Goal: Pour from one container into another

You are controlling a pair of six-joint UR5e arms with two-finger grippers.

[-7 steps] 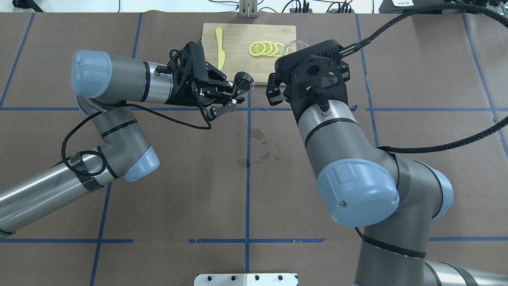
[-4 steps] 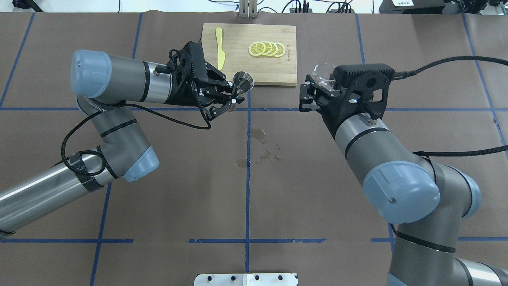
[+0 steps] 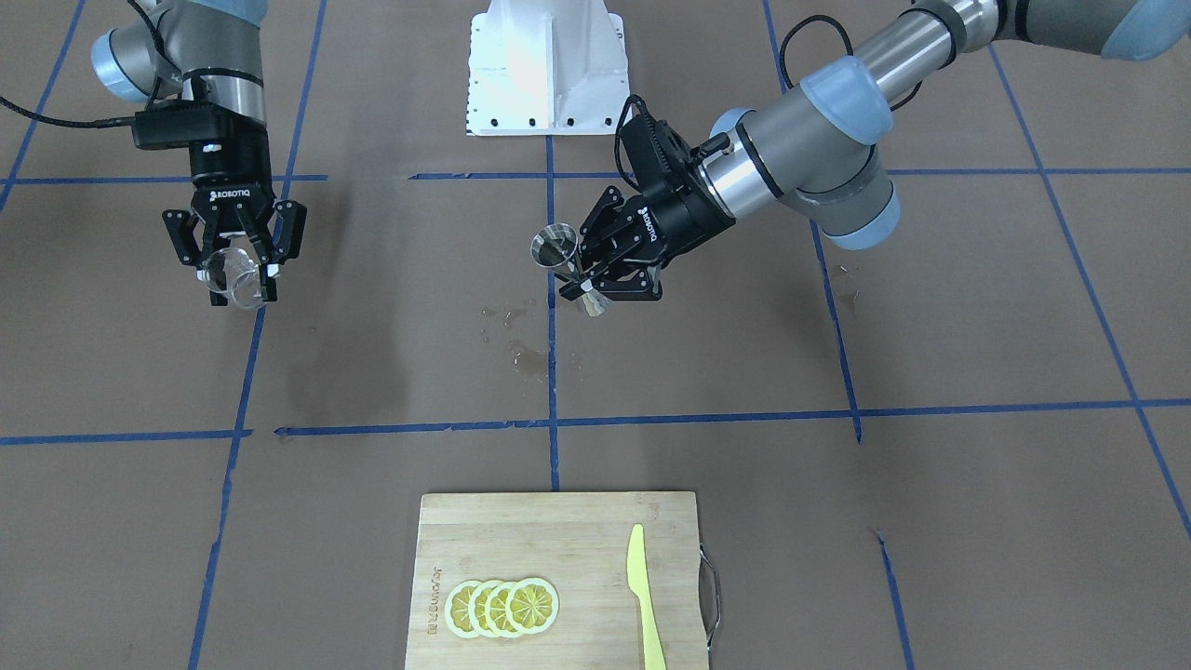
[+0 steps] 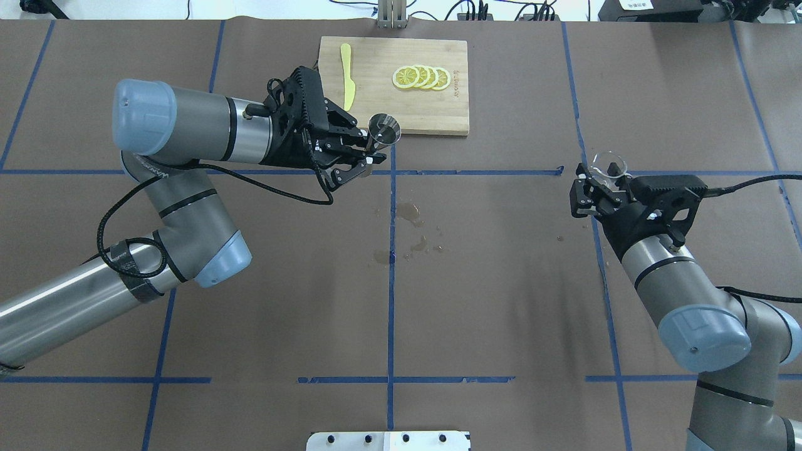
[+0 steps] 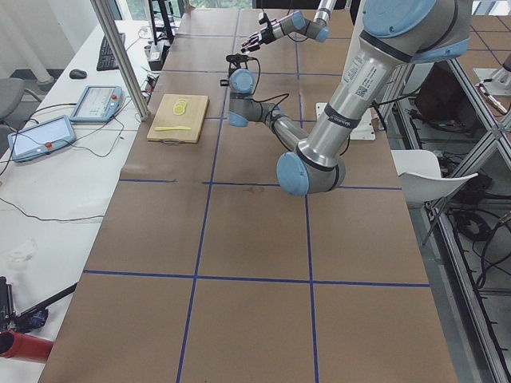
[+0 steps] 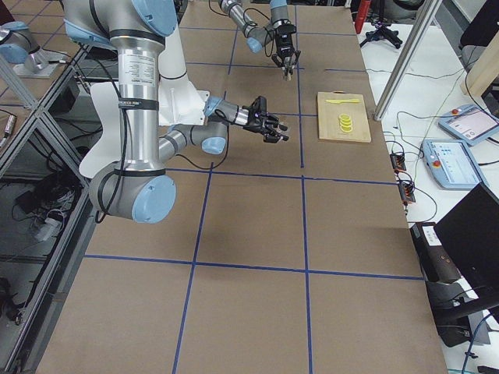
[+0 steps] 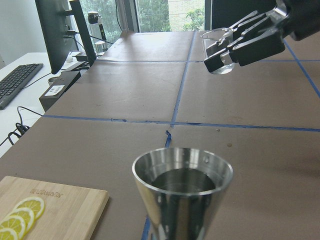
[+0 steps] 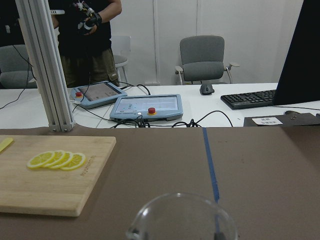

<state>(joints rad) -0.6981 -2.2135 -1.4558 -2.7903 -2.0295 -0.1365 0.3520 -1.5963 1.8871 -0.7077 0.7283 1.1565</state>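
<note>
Right claw (image 4: 600, 181) clamps the cup (image 4: 609, 164) at mid right; left claw (image 4: 368, 153) grips the jigger (image 4: 383, 130) at upper centre, well apart. The jigger has liquid in it, so hold it level and set the cup down upright.

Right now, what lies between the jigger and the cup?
Nothing between jigger and cup: bare paper with tape, overhead view. The spill lies nearer the robot.

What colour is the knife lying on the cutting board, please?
The knife is pale yellow, clearest in the exterior front-facing view.
</note>
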